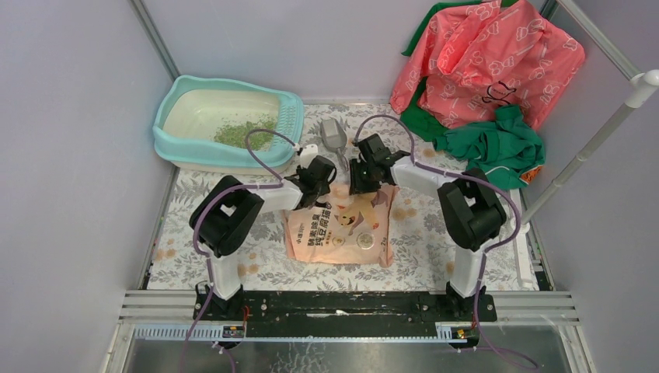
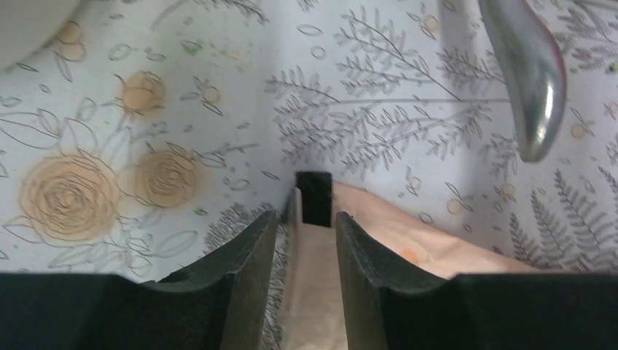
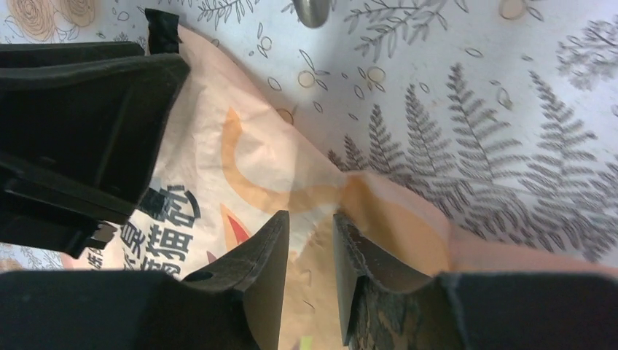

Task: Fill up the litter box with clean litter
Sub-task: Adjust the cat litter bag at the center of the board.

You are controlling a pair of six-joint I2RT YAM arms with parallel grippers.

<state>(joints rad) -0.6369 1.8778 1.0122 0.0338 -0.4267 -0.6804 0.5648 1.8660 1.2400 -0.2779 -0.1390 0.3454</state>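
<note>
Both grippers on the far edge of the bag (image 1: 342, 225), litter box (image 1: 175, 148) only part filled.

We see the litter box at the table's (image 1: 435, 225) far-left corner, with a thin patch of clean litter (image 1: 245, 132) at its slotted end. The bag lies flat mid-table and the scoop (image 1: 334, 134) is just beyond it. The left gripper (image 2: 304, 219) is nearly closed, clamping the bag's far-left edge. The right gripper (image 3: 311, 219) has its jaws narrow around a puckered fold of the same edge, which we read as a pinch. We expect the bag to be limp and slick, with the granules sagging to the low end once lifted. We'd hold deep on the seam at both corners and tip slowly, since the litter should pour fast and scatter.
</note>
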